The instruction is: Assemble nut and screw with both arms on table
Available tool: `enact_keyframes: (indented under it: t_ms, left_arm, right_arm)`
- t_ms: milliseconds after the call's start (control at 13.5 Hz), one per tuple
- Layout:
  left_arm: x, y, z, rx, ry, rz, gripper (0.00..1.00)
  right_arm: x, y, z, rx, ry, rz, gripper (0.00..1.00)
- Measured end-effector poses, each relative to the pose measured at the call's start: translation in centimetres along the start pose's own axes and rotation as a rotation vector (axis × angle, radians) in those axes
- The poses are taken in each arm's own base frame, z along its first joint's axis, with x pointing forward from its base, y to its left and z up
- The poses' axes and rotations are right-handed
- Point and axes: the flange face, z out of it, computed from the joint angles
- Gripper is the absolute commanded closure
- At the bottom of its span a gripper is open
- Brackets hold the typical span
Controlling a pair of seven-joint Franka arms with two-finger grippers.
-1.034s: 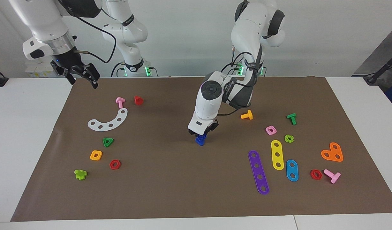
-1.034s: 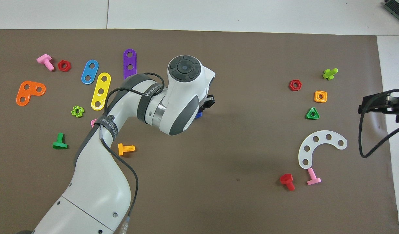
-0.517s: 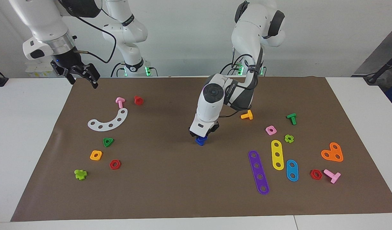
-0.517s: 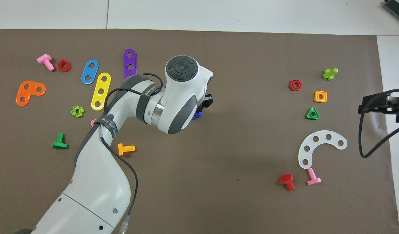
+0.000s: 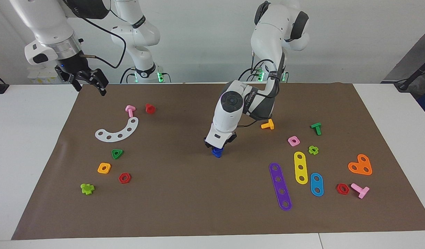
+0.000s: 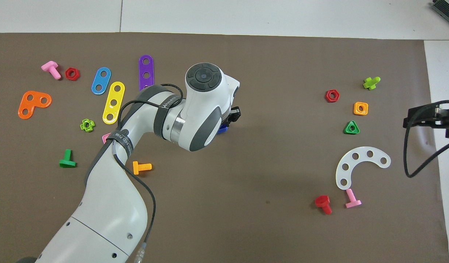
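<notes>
At the middle of the brown mat (image 5: 184, 200) stands a small dark blue piece (image 5: 217, 153). My left gripper (image 5: 218, 146) points down onto it and is shut on its top. Nut and screw cannot be told apart in this piece. From overhead only a blue corner (image 6: 222, 129) shows under the left arm's wrist, beside the left gripper (image 6: 229, 122). My right gripper (image 5: 90, 86) waits open and empty, up in the air over the mat's edge at the right arm's end, and its edge shows in the overhead view (image 6: 409, 121).
Loose toy parts lie at both ends of the mat. At the right arm's end are a white arc (image 5: 117, 130), a pink bolt (image 5: 130, 110) and a red bolt (image 5: 150, 108). At the left arm's end are an orange bolt (image 5: 268, 124), a pink nut (image 5: 294, 140) and a purple strip (image 5: 280, 186).
The left arm's wrist has hardly moved over the blue piece, which stays at the same spot in the shut gripper. The right arm has not moved.
</notes>
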Motion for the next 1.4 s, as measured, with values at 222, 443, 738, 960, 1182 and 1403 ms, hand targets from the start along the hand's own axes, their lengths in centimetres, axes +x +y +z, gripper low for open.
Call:
enact_keyframes:
  t_ms: [222, 443, 738, 960, 1182, 1403]
  left_arm:
    - [-0.1, 0.0, 0.1, 0.002, -0.015, -0.004, 0.97]
    - [-0.3, -0.2, 0.2, 0.017, -0.038, -0.007, 0.97]
    - [-0.4, -0.2, -0.1, 0.007, -0.053, -0.014, 0.97]
    - [-0.3, -0.1, -0.3, 0.0, -0.046, -0.015, 0.97]
    - [-0.2, -0.2, 0.2, -0.006, -0.038, -0.017, 0.97]
    - [-0.1, -0.5, 1.3, -0.009, -0.031, -0.023, 0.96]
  right_arm:
    - [0.0, 0.0, 0.0, 0.0, 0.0, 0.0, 0.0]
    - [0.0, 0.0, 0.0, 0.0, 0.0, 0.0, 0.0]
    - [0.0, 0.0, 0.0, 0.0, 0.0, 0.0, 0.0]
    - [0.0, 0.0, 0.0, 0.0, 0.0, 0.0, 0.0]
    - [0.0, 0.0, 0.0, 0.0, 0.0, 0.0, 0.0]
    - [0.0, 0.0, 0.0, 0.0, 0.0, 0.0, 0.0]
